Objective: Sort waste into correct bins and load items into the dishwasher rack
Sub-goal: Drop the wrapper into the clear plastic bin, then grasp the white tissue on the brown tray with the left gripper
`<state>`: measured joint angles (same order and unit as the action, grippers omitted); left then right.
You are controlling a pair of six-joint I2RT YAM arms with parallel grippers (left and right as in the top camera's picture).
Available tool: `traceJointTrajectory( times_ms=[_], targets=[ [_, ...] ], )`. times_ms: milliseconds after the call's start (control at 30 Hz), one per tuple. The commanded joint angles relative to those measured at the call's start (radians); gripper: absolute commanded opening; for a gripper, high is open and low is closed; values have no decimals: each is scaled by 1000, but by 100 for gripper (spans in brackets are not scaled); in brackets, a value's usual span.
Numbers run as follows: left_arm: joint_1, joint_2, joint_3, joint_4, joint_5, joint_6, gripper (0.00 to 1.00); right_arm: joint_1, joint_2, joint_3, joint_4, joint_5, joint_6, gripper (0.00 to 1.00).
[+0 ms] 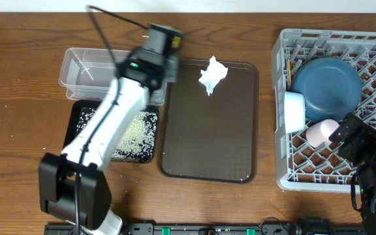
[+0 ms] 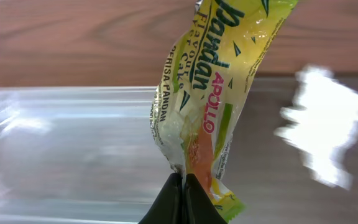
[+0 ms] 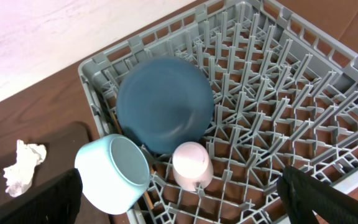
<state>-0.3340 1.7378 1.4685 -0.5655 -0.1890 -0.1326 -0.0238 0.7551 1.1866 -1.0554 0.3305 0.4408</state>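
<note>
My left gripper (image 2: 182, 186) is shut on the lower end of the yellow-green snack wrapper (image 2: 210, 93), held up beside the clear tub (image 2: 73, 143). In the overhead view this gripper (image 1: 164, 38) is at the tub's (image 1: 87, 72) right end. The black container (image 1: 83, 127) holds white grains (image 1: 136, 130). The crumpled tissue (image 1: 212, 75) lies on the brown tray. The grey rack (image 1: 371, 59) holds the blue dish (image 1: 331, 88), pale green bowl (image 1: 294, 111), pink cup (image 1: 322, 132) and chopsticks (image 1: 288, 68). My right gripper (image 3: 179, 205) is open above the rack's front. No white bowl shows.
The flat brown tray (image 1: 207, 130) lies between the bins and the rack. My left arm stretches over the black container. The rack (image 3: 278, 81) has upright prongs across its right half.
</note>
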Motion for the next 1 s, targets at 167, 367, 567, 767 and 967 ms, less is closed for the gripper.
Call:
traceJointTrajectory(
  times_ms=[167,367,567,767,967],
  targets=[
    [74,20,6,-14,22,-26,48,-16,-1,10,-1,10,11,99],
    [-24,23,6,17,49,-15,62,-16,-1,10,-1,10,11,99],
    [-158,97,5,166,108,201,62,-16,-1,10,-1,10,11,99],
    [-221,270,5,316,107,356,69,-16,-1,10,-1,10,11,99],
    [-227,366,5,372,113,363,72,-16,-1,10,-1,10,11,99]
  ],
)
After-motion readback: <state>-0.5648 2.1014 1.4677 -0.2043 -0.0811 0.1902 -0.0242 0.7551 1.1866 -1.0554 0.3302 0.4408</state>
